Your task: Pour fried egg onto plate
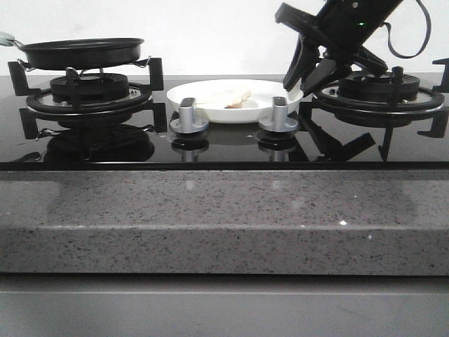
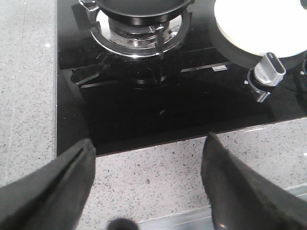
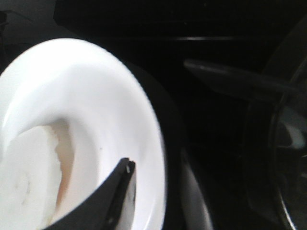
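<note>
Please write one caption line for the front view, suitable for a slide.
Fried egg lies on the plate between two burners; right tool open at its rim, pan on the left burner.

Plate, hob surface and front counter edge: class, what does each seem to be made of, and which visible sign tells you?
Plate: probably glazed ceramic, possibly plastic; plain white, smooth, slightly shiny.
Hob surface: likely black glass, since it mirrors the knobs and burner stands like a polished sheet.
Counter edge: looks like speckled grey stone or a stone-look composite, with a dull finish and tiny glints.
</note>
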